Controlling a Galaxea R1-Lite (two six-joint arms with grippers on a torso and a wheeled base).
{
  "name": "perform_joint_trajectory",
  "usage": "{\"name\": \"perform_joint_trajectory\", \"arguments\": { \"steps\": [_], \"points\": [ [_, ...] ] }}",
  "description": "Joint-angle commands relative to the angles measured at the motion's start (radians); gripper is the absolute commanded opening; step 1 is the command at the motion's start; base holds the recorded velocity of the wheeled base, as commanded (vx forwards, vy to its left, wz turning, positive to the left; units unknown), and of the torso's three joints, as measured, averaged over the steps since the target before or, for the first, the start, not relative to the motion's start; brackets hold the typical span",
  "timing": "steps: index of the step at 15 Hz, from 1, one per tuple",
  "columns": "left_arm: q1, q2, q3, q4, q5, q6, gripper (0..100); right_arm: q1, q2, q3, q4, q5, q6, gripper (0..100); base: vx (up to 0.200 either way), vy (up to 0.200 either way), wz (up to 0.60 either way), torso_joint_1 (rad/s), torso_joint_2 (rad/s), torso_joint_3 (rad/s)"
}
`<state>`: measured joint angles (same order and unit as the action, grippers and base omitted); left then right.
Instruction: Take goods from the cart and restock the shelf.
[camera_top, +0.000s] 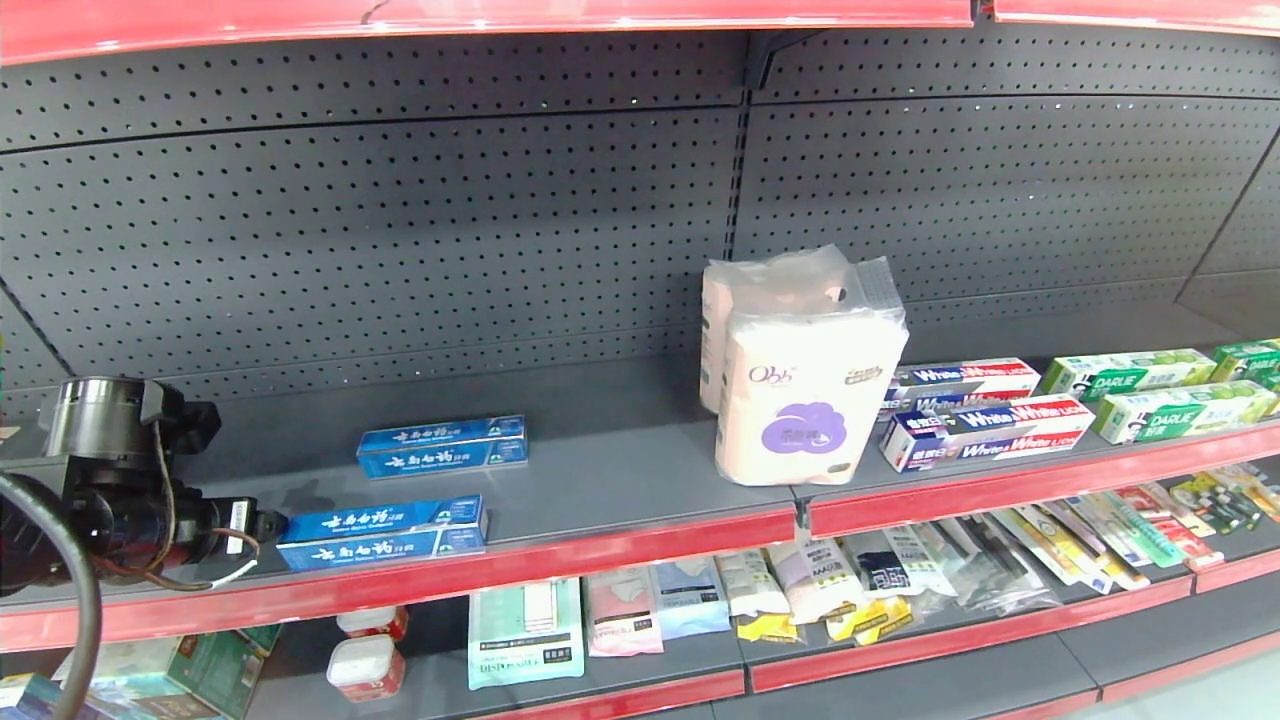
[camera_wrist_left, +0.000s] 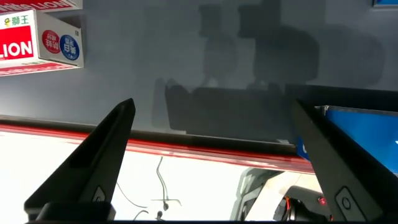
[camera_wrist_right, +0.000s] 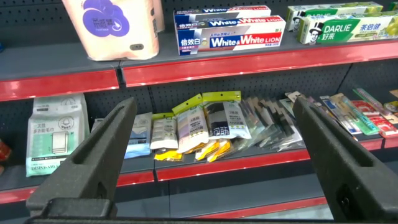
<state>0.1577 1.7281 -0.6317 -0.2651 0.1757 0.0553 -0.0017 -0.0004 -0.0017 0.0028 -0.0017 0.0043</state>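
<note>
The left gripper (camera_wrist_left: 211, 104) is spread wide with nothing between its jaws, above the grey shelf (camera_wrist_left: 186, 50). A blue toothpaste box (camera_wrist_left: 367, 134) lies just beside one finger, outside the gap. The right gripper (camera_wrist_right: 212, 101) also gapes empty, with shelved packets (camera_wrist_right: 205, 127) well beyond its jaws.

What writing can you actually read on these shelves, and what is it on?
"White&White LION": red-and-blue toothpaste boxes.
"DARLIE": green toothpaste boxes.
"DISPOSABLE": pale green pouch.
Blue boxes: Chinese characters, not surely readable.
Tissue pack and flat packets: print too small or blurred.
</note>
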Motion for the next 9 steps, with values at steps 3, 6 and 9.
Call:
{"name": "perform_joint_trajectory", "arguments": {
  "steps": [3, 6, 9],
  "points": [
    [-0.010, -0.002, 0.001, 0.000, 0.001, -0.002, 100, 0.002, 0.000, 0.000, 0.000, 0.000, 0.000, 100, 0.000, 0.000, 0.00, 0.000, 0.00, 0.000],
    [-0.021, -0.002, -0.003, 0.000, 0.001, -0.011, 100, 0.000, 0.002, 0.000, 0.000, 0.000, 0.000, 100, 0.000, 0.000, 0.00, 0.000, 0.00, 0.000],
    [-0.033, 0.001, -0.010, 0.000, 0.001, -0.015, 100, 0.000, 0.000, 0.000, 0.000, 0.000, 0.000, 100, 0.000, 0.000, 0.00, 0.000, 0.00, 0.000]
  ]
}}
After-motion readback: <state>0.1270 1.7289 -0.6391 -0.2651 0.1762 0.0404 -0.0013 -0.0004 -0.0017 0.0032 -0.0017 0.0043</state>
